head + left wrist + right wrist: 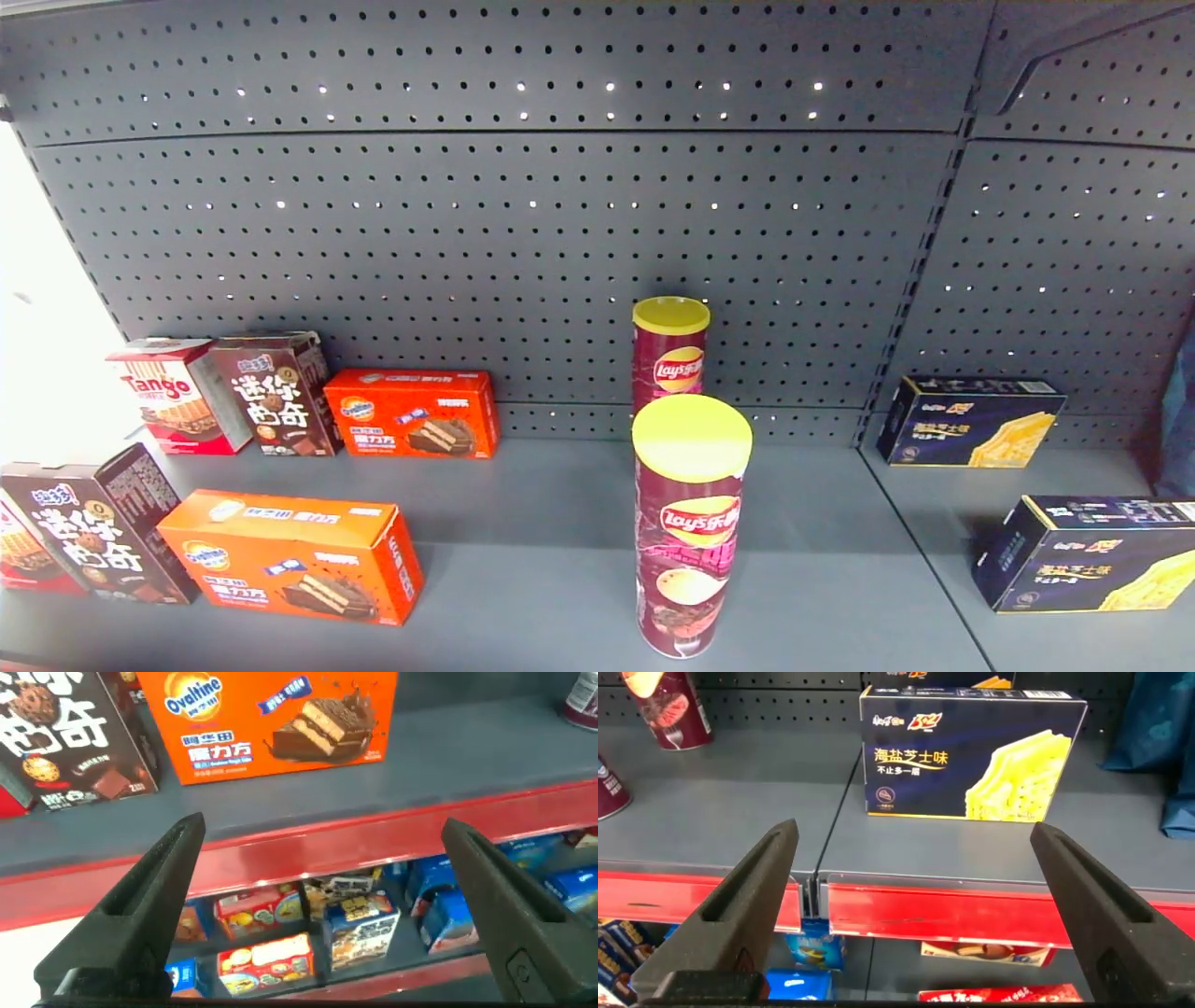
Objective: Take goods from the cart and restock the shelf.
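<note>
The shelf (560, 504) holds a tall chip can (689, 532) upright near its front edge, and the left gripper (320, 829) and right gripper (915, 833) hang just before that edge, fingers wide open and empty, so a careless reach inward might tip the can over.

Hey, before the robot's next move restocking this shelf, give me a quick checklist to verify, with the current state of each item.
1. Left gripper open, nothing in it: ok.
2. Right gripper open, nothing in it: ok.
3. Item in hand to put up: not ok, both grippers are empty.
4. Bare shelf space between front orange box and front chip can: ok.
5. Standing upright, front chip can and rear chip can: ok.
6. Cart position and stock: cannot tell.
</note>
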Robot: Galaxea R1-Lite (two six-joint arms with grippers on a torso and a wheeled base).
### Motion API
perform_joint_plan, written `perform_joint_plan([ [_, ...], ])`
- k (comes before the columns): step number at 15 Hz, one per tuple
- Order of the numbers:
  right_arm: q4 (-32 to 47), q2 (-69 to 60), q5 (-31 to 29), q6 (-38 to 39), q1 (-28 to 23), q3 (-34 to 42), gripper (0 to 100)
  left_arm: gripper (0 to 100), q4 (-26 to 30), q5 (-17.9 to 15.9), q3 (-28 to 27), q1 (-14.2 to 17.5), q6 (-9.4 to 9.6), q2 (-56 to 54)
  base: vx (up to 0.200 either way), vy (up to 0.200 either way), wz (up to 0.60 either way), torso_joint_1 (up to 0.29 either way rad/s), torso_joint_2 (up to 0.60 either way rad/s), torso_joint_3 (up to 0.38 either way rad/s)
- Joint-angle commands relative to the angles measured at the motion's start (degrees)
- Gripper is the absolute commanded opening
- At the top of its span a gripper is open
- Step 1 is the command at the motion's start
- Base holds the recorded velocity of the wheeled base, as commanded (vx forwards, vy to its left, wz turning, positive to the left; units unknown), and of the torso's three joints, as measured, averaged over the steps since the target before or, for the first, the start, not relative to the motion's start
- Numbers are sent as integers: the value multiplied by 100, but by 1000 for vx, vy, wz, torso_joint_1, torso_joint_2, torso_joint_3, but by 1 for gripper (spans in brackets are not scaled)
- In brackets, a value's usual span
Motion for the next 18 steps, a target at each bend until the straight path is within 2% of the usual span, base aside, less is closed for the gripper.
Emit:
perform_joint_plan([
  [1,-1,7,3,0,2,0,100,100,0,165,16,108,15,-39,0,0,0,0,0,0],
  [2,-1,7,3,0,2,0,100,100,0,191,16,450,24,-171,0,0,0,0,0,0],
  [4,-1,7,3,0,2,0,100,100,-9,165,16,679,15,-400,0,0,0,0,0,0],
  [6,-1,7,3,0,2,0,100,100,-35,-37,24,626,41,-866,0,0,0,0,0,0],
  [7,-1,7,3,0,2,0,100,100,-35,-37,24,617,50,-866,0,0,0,0,0,0],
  [9,-1,7,3,0,2,0,100,100,-27,24,24,626,-117,-866,0,0,0,0,0,0],
  [18,-1,7,3,9,2,0,100,100,-27,24,24,617,-108,-866,0,0,0,0,0,0],
])
